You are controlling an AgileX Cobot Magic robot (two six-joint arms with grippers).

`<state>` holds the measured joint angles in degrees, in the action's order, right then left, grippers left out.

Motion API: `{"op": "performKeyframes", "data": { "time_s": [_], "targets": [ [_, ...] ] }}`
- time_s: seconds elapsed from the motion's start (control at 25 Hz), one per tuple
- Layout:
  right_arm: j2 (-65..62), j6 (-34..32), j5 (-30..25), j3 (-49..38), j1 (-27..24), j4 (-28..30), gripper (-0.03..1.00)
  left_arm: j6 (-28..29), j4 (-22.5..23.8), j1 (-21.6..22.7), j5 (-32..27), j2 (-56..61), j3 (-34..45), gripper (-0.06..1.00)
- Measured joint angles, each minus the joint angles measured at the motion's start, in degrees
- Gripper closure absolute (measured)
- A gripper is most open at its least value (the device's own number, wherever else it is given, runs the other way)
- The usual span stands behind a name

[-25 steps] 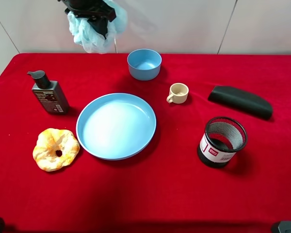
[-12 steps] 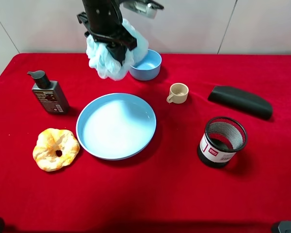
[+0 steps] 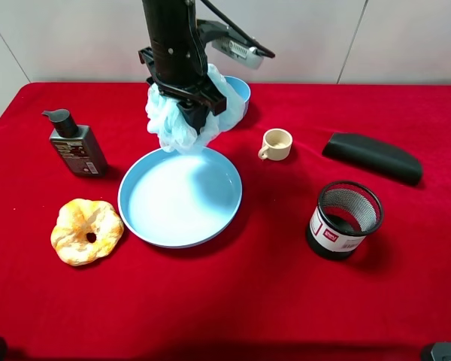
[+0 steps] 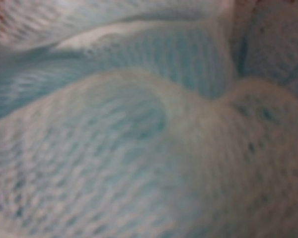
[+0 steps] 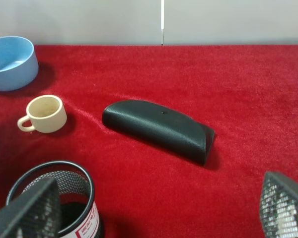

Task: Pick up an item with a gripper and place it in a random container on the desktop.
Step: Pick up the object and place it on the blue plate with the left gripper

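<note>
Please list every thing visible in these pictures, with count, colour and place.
bath pouf: 1, light blue and white, held over the plate's far rim
plate: 1, light blue, centre-left
bowl: 1, blue, behind pouf
cup: 1, cream, right of plate
case: 1, black, far right
mesh cup: 1, black, front right
pump bottle: 1, dark, left
ring: 1, orange-yellow, front left
cloth: 1, red, under everything
left gripper: 1, black, shut on pouf
right gripper: 1, dark, open, near mesh cup

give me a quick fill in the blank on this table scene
The left hand grips the bath pouf above the large light ___ plate.
The desktop looks bright ___.
The right hand is ___, holding nothing.
Missing words: blue; red; open.
</note>
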<state>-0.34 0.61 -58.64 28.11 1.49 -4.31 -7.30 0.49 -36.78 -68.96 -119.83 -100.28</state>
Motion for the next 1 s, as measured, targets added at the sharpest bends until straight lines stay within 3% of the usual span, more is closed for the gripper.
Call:
{"op": "performKeyframes", "data": {
  "time_s": [0.52, 1.0],
  "targets": [
    [0.0, 0.0, 0.0, 0.0, 0.0, 0.0, 0.34, 0.0, -0.5, -3.0, 0.1, 0.1, 9.7, 0.44],
    [0.0, 0.0, 0.0, 0.0, 0.0, 0.0, 0.34, 0.3, -0.5, -3.5, 10.2, 0.1, 18.0, 0.45]
  ]
}}
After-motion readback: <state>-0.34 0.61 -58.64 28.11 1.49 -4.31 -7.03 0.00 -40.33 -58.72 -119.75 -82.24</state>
